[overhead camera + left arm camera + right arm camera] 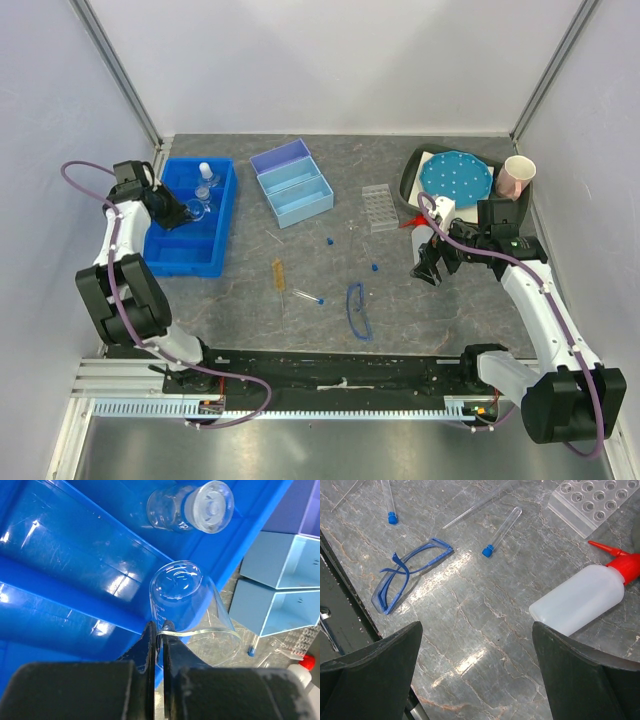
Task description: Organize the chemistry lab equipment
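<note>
Right pincer (475, 630) gapes empty, the light, squashy white red-nozzled squeeze bottle (580, 597) just ahead, best gripped mid-body; left pincer (159, 630) pinches the rim of a fragile clear glass beaker (185, 605).

A grey, marble-veined stone-look surface (300, 330) filled the enclosure, closed in by plain pale walls: a back wall (330, 60), a left wall (50, 100) and a right wall (600, 100). Slim aluminium posts (118, 68) ran up the rear corners. A black strip (300, 362) and a ribbed metal rail (330, 408) edged the near side. Overhead light left soft white glare (465, 561) on the veined top.
</note>
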